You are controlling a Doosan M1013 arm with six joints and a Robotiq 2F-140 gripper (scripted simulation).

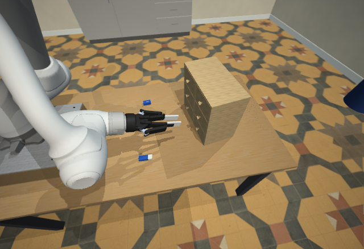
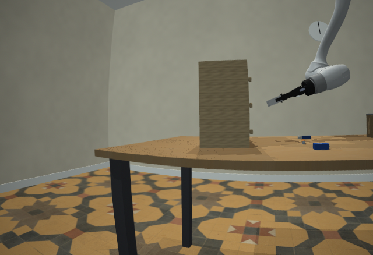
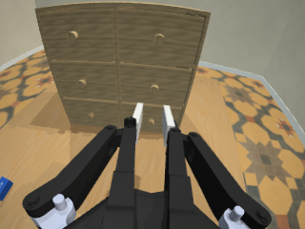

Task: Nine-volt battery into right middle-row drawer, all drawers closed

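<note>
In front of the light-brown wooden chest (image 1: 227,82) (image 2: 224,105) (image 3: 95,29), the black two-fingered gripper (image 1: 172,120) (image 2: 273,100) (image 3: 152,113), empty and nearly pressed together, likely must reach the middle-right knob (image 1: 198,117) (image 2: 250,105) (image 3: 154,88).

Small orange-tipped item (image 2: 303,141) too small to identify. Blue lamp-like object (image 1: 355,98) cut off by top view's right edge.

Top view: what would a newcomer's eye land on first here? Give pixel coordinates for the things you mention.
Probably the big white arm (image 1: 79,149) (image 2: 331,35) sweeping in from the left, ending in a black pincer (image 1: 175,120) (image 2: 269,103) (image 3: 152,113) whose pale fingertips point at the chest. Next, the tall wooden chest (image 1: 217,84) (image 2: 224,105) (image 3: 91,48) with six knobbed drawers standing on the table, then the boldly patterned orange-and-dark floor (image 1: 279,205) (image 2: 210,216) (image 3: 267,157) around it.
</note>
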